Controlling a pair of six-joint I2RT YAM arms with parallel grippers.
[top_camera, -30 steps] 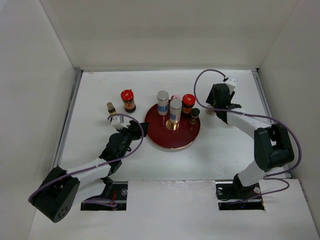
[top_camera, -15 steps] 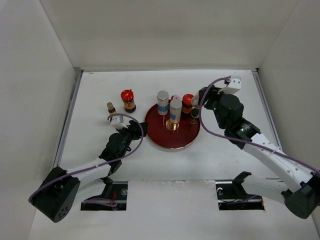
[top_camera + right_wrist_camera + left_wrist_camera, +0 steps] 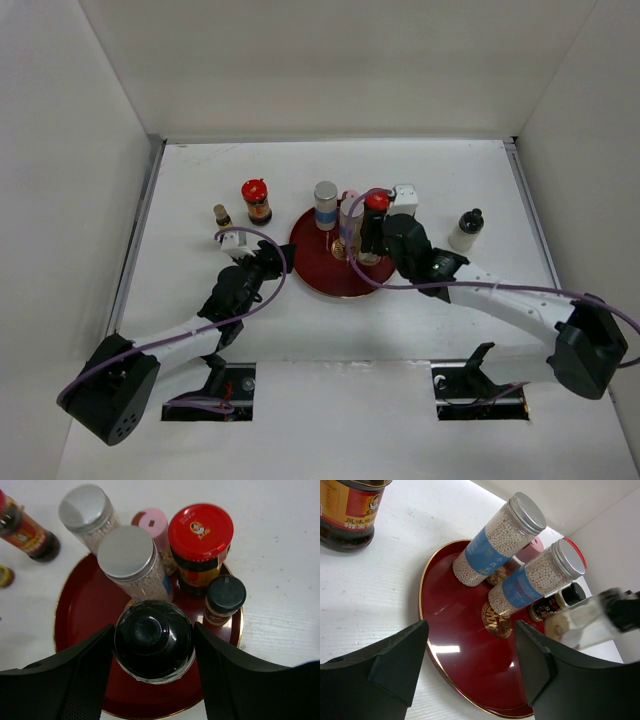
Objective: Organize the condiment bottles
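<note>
My right gripper (image 3: 154,641) is shut on a black-capped clear bottle (image 3: 153,639) over the right part of the dark red plate (image 3: 325,275). In the top view that gripper (image 3: 372,238) covers the plate's right side. On the plate stand two silver-capped blue-labelled cylinders (image 3: 326,205) (image 3: 350,218), a pink-capped bottle (image 3: 150,520), a red-lidded jar (image 3: 200,532) and a small black-capped jar (image 3: 225,596). Another red-lidded brown jar (image 3: 256,200) and a tiny bottle (image 3: 222,215) stand left of the plate. A white black-capped bottle (image 3: 466,230) stands on the table at the right. My left gripper (image 3: 265,262) is open and empty by the plate's left rim (image 3: 427,600).
White walls close the table on the left, back and right. Purple cables loop over both arms. The table's near edge lies just behind the arm bases.
My right arm has swung left from the back right to over the plate, carrying the black-capped bottle. The white bottle at the right is now uncovered. The left arm has not moved.
</note>
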